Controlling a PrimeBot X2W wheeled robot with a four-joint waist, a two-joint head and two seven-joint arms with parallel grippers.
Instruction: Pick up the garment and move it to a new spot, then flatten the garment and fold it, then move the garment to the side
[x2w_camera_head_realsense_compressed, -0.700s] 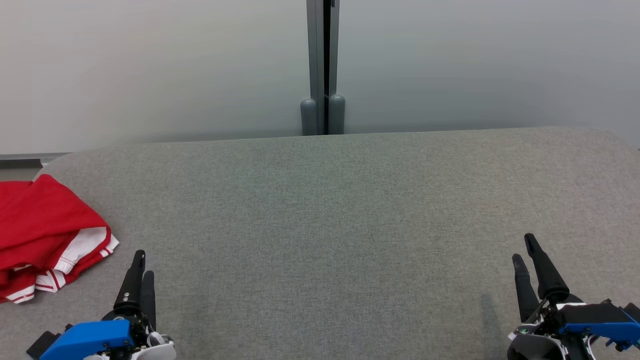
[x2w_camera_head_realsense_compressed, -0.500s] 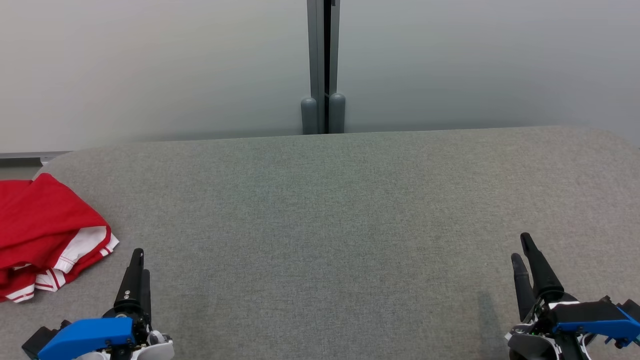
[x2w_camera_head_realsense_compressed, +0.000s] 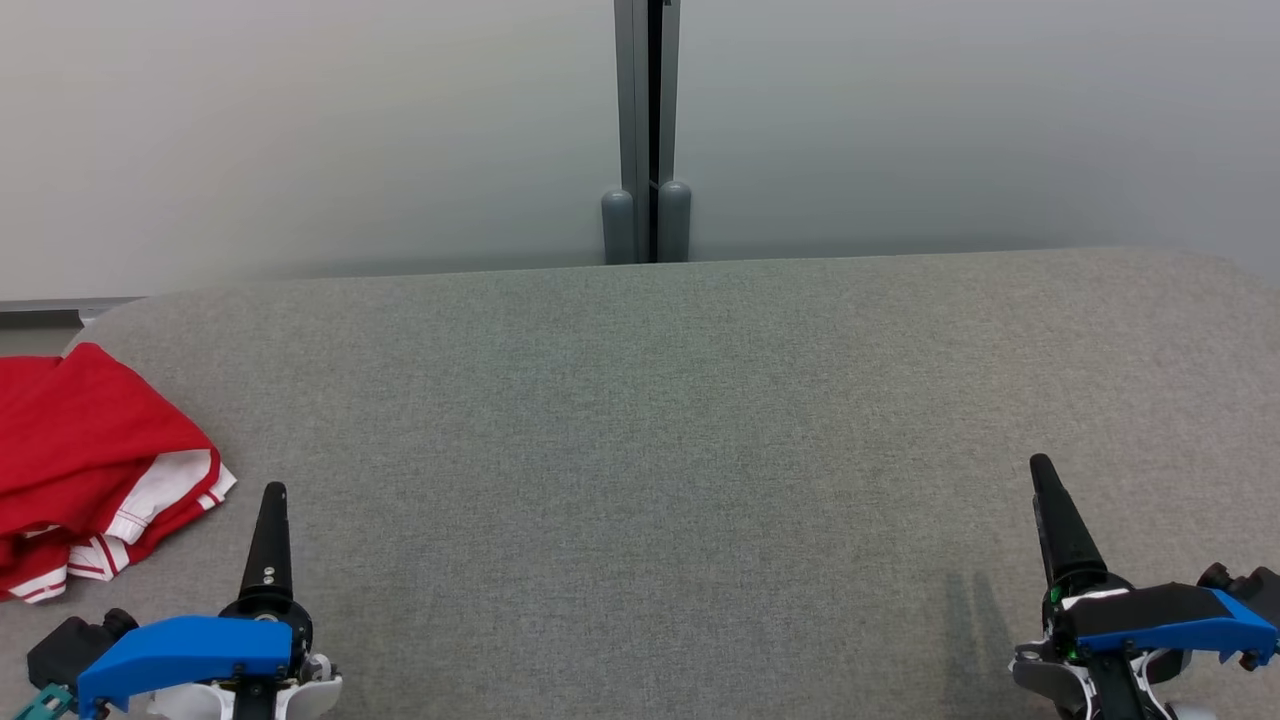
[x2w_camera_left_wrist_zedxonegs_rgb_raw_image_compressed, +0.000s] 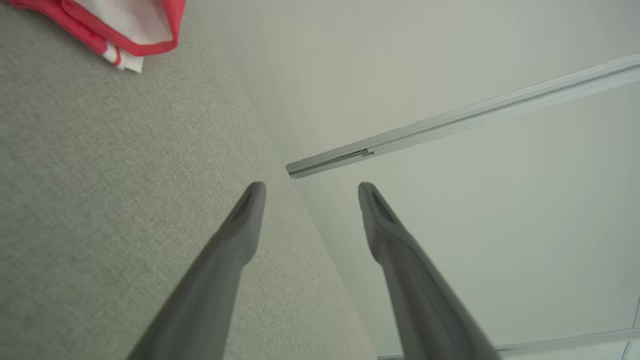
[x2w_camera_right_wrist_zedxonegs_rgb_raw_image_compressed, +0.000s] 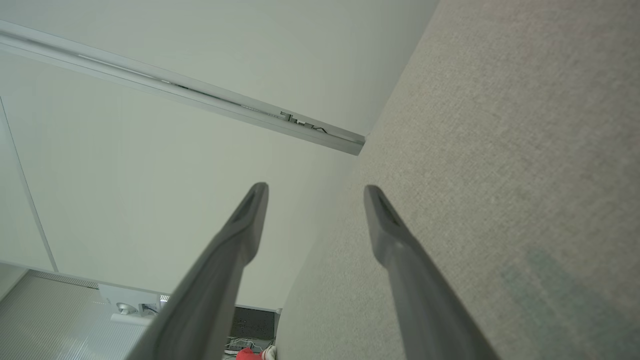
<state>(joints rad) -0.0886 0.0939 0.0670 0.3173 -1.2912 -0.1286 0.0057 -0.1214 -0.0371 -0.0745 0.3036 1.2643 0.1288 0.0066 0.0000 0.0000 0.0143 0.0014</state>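
Note:
The garment (x2w_camera_head_realsense_compressed: 95, 465), red with white trim and stripes, lies crumpled at the table's far left edge; a corner of it (x2w_camera_left_wrist_zedxonegs_rgb_raw_image_compressed: 125, 27) shows at the top left of the left wrist view. My left gripper (x2w_camera_head_realsense_compressed: 271, 500) hovers near the front edge, just right of the garment and apart from it. In the left wrist view this gripper (x2w_camera_left_wrist_zedxonegs_rgb_raw_image_compressed: 311, 192) stands open with nothing between its fingers. My right gripper (x2w_camera_head_realsense_compressed: 1043, 472) is at the front right, turned edge-on, and in the right wrist view it (x2w_camera_right_wrist_zedxonegs_rgb_raw_image_compressed: 315, 195) is open and empty.
The grey fabric-covered table (x2w_camera_head_realsense_compressed: 660, 420) spreads wide between the two grippers. Behind it is a pale wall with a grey vertical post (x2w_camera_head_realsense_compressed: 646, 130) at the middle. A red scrap (x2w_camera_right_wrist_zedxonegs_rgb_raw_image_compressed: 250, 354) shows at the bottom of the right wrist view.
Both grippers have rolled at the wrist, so each now shows edge-on as a single finger in the head view. The garment has not moved.

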